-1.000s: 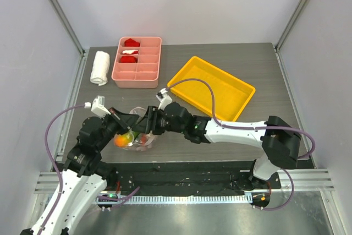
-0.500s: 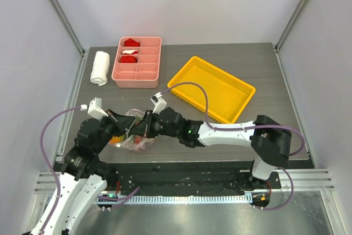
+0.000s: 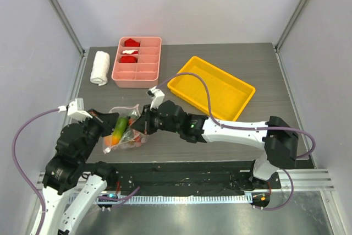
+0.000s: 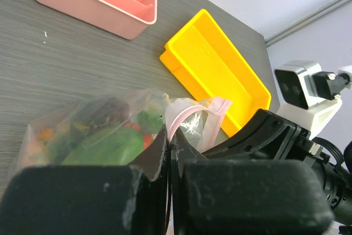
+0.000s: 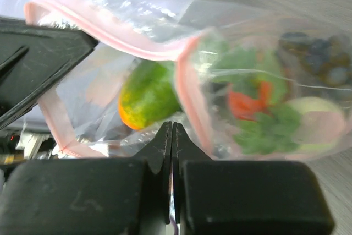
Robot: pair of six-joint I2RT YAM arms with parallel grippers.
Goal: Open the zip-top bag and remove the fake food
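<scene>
The left gripper (image 4: 169, 137) is pinched tight on one lip of the clear, floppy, pink-stripped zip-top bag (image 3: 127, 136), which sits near-left on the grey table (image 3: 247, 70). The right gripper (image 5: 171, 129) is shut at the bag's open mouth, holding no lip. This looks like the opening step (the small plastic fake food (image 5: 147, 102) is inside), and the next move calls for pulling the lips apart.

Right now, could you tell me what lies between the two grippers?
The zip-top bag, holding the fake food, spans from left gripper to right gripper in the top view.

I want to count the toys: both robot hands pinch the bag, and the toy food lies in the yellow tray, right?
No. Only the left hand pinches the zip-top bag, and the fake food is inside the bag, not in the yellow tray; the top view shows it.
</scene>
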